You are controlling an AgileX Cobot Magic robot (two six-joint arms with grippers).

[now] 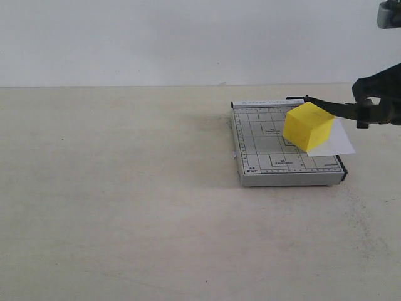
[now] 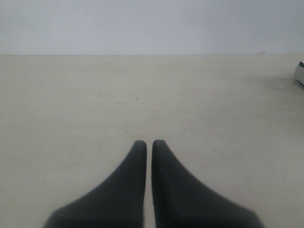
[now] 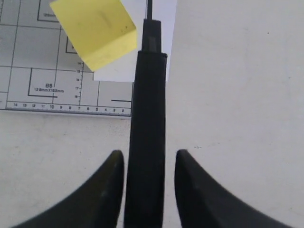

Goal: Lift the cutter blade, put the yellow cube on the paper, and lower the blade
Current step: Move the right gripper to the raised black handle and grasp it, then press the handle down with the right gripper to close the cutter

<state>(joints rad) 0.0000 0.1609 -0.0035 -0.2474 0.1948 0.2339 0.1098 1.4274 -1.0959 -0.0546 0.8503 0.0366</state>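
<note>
The yellow cube (image 1: 307, 128) (image 3: 95, 31) sits on the paper (image 1: 336, 143) (image 3: 114, 73), which lies across the right part of the grey gridded trimmer board (image 1: 263, 147) (image 3: 28, 61) and overhangs its edge. The cutter blade (image 1: 329, 106) (image 3: 148, 118) is raised at a slant above that edge, beside the cube. My right gripper (image 1: 374, 106) (image 3: 149, 154) straddles its thick black handle, open, with a narrow gap showing on each side. My left gripper (image 2: 148, 142) is shut and empty over bare table, out of the exterior view.
The pale table top (image 1: 125, 207) stretches left of and in front of the board. A white wall runs behind it. One corner of the trimmer board (image 2: 299, 73) shows at the edge of the left wrist view.
</note>
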